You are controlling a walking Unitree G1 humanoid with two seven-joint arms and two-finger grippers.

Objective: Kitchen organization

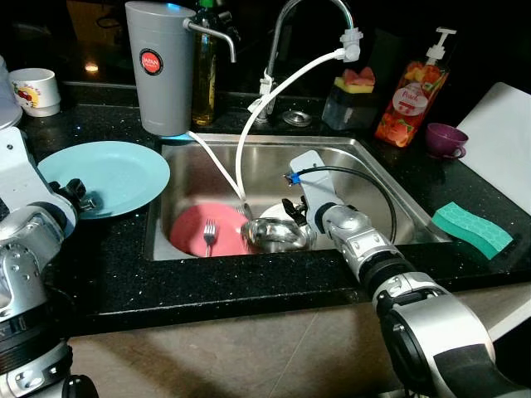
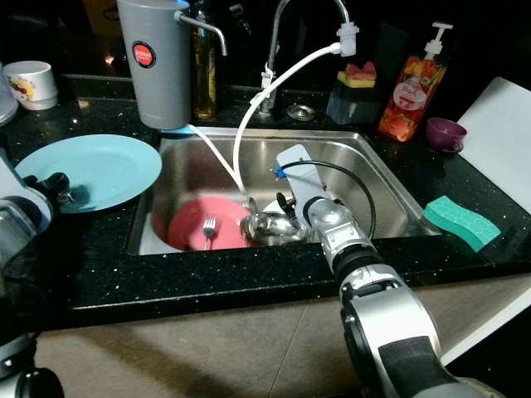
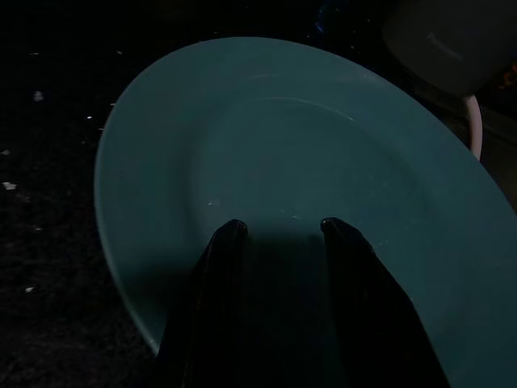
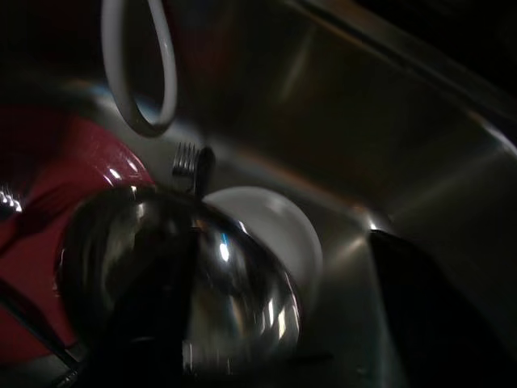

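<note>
Left eye view: right tool (image 1: 286, 222) down in the stainless steel sink (image 1: 375, 170).
Its fingers are spread wide astride the shiny round steel bowl (image 1: 276, 235), which lies beside the red plate (image 1: 189, 233) carrying a fork (image 1: 209, 235). The left tool (image 3: 281, 229), slightly parted, holding nothing, hovers over the pale blue plate (image 1: 116, 172) on the black table (image 1: 249, 282) left of the sink.

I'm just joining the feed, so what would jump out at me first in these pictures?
The steel sink draws the eye: a red plate with a fork on it lies inside, and the right gripper reaches down to a shiny metal bowl beside it. On the black counter to the left, the left gripper hovers over a light blue plate.
</note>
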